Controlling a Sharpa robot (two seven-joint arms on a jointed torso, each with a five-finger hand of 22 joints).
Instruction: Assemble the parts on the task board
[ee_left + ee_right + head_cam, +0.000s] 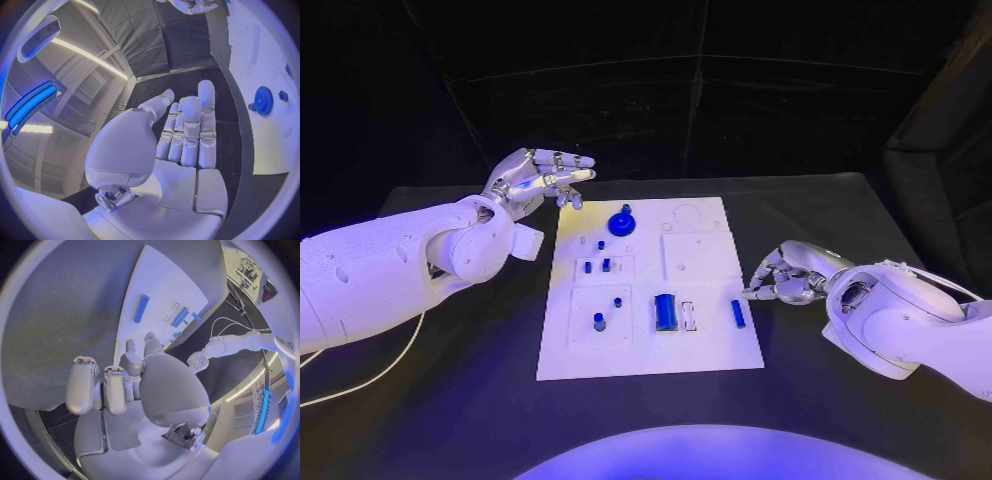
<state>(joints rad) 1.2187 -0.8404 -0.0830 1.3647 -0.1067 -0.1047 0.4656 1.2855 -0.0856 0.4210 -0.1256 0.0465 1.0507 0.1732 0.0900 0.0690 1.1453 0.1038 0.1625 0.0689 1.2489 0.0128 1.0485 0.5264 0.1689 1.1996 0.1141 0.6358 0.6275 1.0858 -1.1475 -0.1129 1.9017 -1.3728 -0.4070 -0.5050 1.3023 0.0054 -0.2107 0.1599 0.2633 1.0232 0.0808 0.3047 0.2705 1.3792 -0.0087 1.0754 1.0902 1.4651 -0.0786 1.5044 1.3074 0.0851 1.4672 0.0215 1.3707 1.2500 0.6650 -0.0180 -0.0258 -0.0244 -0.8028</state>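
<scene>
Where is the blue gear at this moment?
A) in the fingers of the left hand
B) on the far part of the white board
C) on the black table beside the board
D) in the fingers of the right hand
B: the blue gear sits on the far part of the task board, near the left hand, which holds nothing; the right hand is beside the board's other edge, also holding nothing.

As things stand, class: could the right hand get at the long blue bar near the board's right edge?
Probably yes: the right hand sits just beside the blue bar, holding nothing, with nothing between them.

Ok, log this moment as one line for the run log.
left hand: open, raised beside task board | right hand: fingers curled, empty, at board's right edge | blue gear: on board | blue bar: untouched
</scene>
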